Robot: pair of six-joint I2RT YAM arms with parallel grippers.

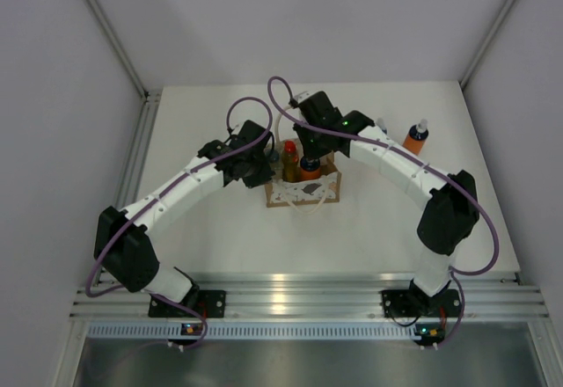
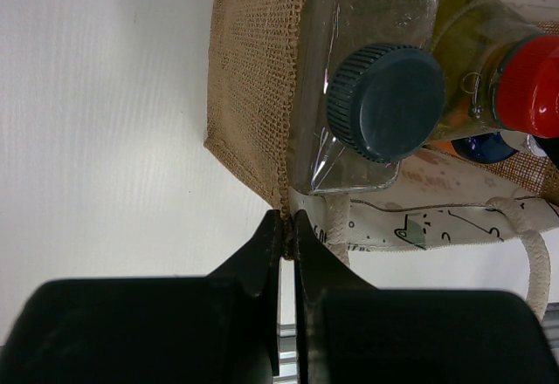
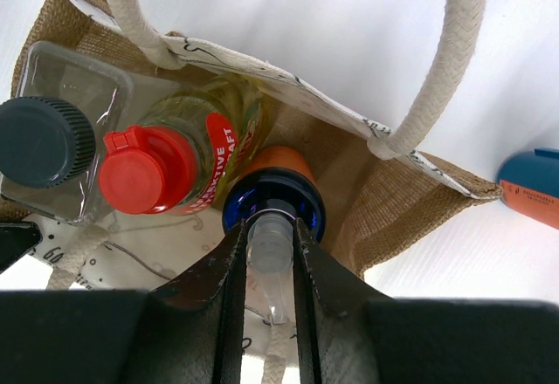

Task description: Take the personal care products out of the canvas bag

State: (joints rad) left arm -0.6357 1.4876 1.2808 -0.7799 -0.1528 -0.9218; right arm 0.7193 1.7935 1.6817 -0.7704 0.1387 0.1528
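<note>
The tan canvas bag (image 1: 303,196) with white patterned trim stands mid-table. My left gripper (image 2: 288,224) is shut on the bag's corner edge (image 2: 284,194). Inside the bag stand a clear bottle with dark grey cap (image 2: 384,100), a yellow bottle with red cap (image 3: 144,170) and an orange bottle with dark-blue cap (image 3: 272,202). My right gripper (image 3: 266,237) is shut on the clear nozzle tip of that orange bottle (image 1: 310,168), which sits in the bag. Another orange bottle (image 1: 415,137) stands on the table at the right, outside the bag; it also shows in the right wrist view (image 3: 531,190).
The bag's cream rope handles (image 3: 441,61) loop over its opening beside my right gripper. A metal rail (image 1: 299,295) runs along the table's near edge. Grey walls close in the left, right and back.
</note>
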